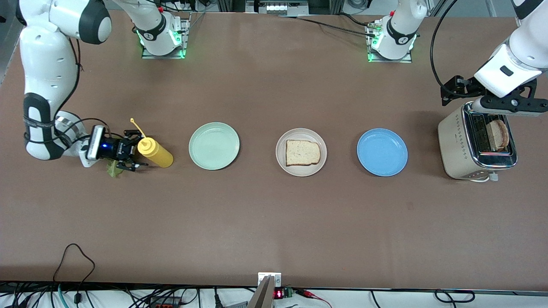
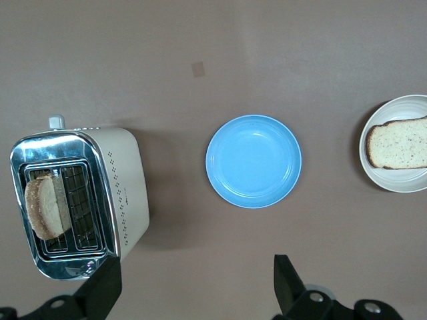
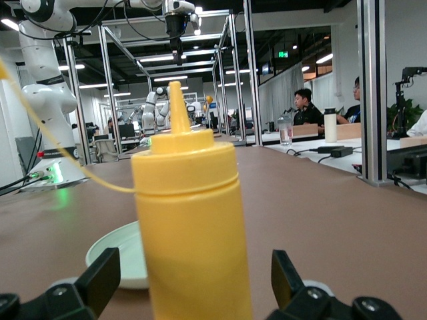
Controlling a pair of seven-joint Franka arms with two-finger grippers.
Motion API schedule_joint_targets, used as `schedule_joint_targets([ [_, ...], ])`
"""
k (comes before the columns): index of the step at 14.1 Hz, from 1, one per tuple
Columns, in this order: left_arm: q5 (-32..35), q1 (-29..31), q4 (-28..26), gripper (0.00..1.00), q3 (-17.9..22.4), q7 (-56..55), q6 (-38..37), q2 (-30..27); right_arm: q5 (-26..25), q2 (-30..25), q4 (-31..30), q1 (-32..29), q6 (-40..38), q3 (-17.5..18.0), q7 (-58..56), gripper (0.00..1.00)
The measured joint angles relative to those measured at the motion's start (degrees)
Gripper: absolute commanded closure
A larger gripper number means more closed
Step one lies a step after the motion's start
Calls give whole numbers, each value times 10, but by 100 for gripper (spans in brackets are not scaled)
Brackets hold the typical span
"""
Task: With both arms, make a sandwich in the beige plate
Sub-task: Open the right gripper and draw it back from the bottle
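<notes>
The beige plate [image 1: 283, 161] [image 2: 400, 180] lies mid-table with one bread slice [image 1: 302, 152] [image 2: 399, 143] flat on it. A second bread slice [image 1: 498, 134] [image 2: 45, 207] stands in a slot of the toaster [image 1: 454, 145] [image 2: 127, 193]. My left gripper [image 1: 505, 112] [image 2: 193, 287] hangs open over the toaster, holding nothing. My right gripper [image 1: 136, 150] [image 3: 193, 287] is low at the right arm's end of the table. It is open, with a finger on each side of an upright yellow squeeze bottle [image 1: 156, 153] [image 3: 193, 220] and clear of it. A green lettuce leaf [image 1: 114, 169] lies on the table under that hand.
A mint-green plate [image 1: 214, 145] [image 3: 123, 257] lies between the yellow bottle and the beige plate. A blue plate [image 1: 382, 152] [image 2: 253, 161] lies between the beige plate and the toaster. Cables run along the table edge nearest the front camera.
</notes>
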Motion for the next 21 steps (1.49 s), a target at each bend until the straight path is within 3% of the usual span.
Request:
schedule_joint_targets([
  [3, 0, 0, 0, 0, 0, 0, 0, 0, -42, -15, 32, -4, -1, -48, 12, 0],
  [5, 0, 0, 0, 0, 0, 0, -2, 0, -64, -34, 61, 18, -3, -99, 45, 0],
  [10, 0, 0, 0, 0, 0, 0, -9, 0, -83, -57, 100, 158, -21, -283, 170, 0],
  [13, 0, 2, 0, 0, 1, 0, -10, 0, -90, -59, 103, 231, -12, -352, 243, 0],
  [16, 0, 2, 0, 0, 1, 0, -10, 0, -162, -96, 125, 264, 59, -356, 330, 0],
  [21, 0, 1, 0, 0, 0, 0, -10, 0, -346, -217, 135, 247, 207, -246, 472, 0],
])
